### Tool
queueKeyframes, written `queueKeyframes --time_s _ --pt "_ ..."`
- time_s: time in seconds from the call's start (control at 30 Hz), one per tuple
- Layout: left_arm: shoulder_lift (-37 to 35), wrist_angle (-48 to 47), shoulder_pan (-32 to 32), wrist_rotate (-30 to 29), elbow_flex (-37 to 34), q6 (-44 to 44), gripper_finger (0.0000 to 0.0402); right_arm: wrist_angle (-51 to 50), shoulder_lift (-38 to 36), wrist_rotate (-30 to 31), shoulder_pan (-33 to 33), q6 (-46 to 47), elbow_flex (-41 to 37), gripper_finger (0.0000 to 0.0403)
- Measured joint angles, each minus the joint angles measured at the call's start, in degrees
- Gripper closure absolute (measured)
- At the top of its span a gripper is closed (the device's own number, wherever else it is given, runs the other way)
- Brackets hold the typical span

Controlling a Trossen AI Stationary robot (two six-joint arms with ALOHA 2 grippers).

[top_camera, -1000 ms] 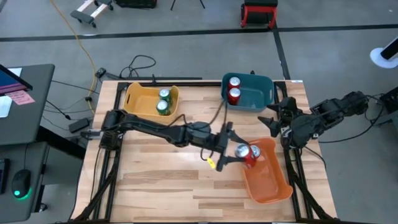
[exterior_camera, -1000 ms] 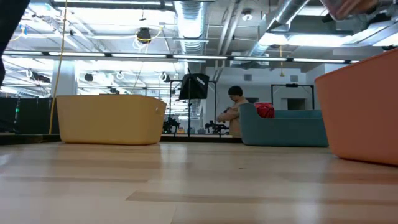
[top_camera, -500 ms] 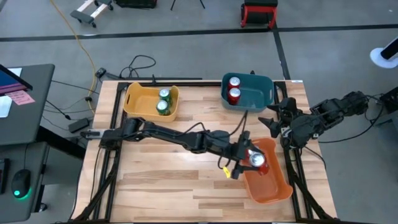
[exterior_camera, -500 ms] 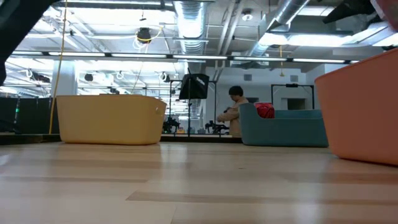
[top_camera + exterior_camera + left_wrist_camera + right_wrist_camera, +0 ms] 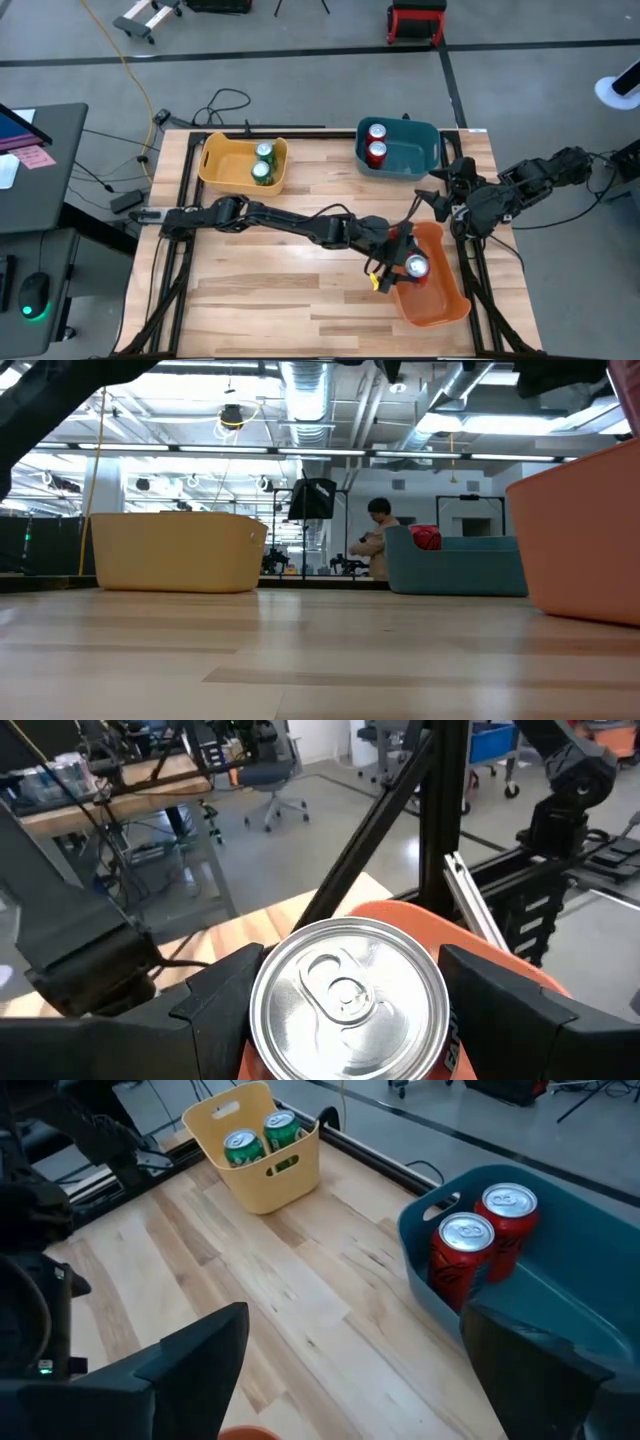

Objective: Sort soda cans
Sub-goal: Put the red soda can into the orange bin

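Red can (image 5: 416, 268): held by left gripper (image 5: 405, 268) over orange bin (image 5: 440, 300)
Right gripper (image 5: 437, 195): fingers wide apart, empty, beside teal bin (image 5: 425, 150)
Green cans (image 5: 262, 163): in yellow bin (image 5: 218, 165)

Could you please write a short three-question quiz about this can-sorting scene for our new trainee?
1. True or false: the yellow bin holds two green cans.
2. Which gripper holds a red can over the orange bin?
3. How many cans stand in the teal bin? A) none B) two C) four

Key: 1. True. 2. The left gripper; the right gripper waits open by the table's right edge. 3. B.
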Motion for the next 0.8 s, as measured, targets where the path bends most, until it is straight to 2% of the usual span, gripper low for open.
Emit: queueKeyframes --time_s 0.2,0.5,0.7,0.8 --pt "0.02 -2.29 0.55 1.43 0.00 0.17 0.0124 -0.11 0.00 -1.09 0.02 0.74 0.00 0.0019" --pt "-0.07 -0.03 0.59 1.45 -1.64 -0.99 0.0124 -0.07 0.00 -1.32 0.00 0.92 0.00 0.0019" --pt "0.07 -2.45 0.64 1.45 -1.86 -0.38 0.0124 -0.28 0.08 -8.65 0.00 -1.43 0.00 0.0019" --pt "0.04 -3.10 0.64 1.50 -1.86 -0.20 0.0124 -0.30 0.44 -9.99 0.02 -1.46 0.00 0.0019"
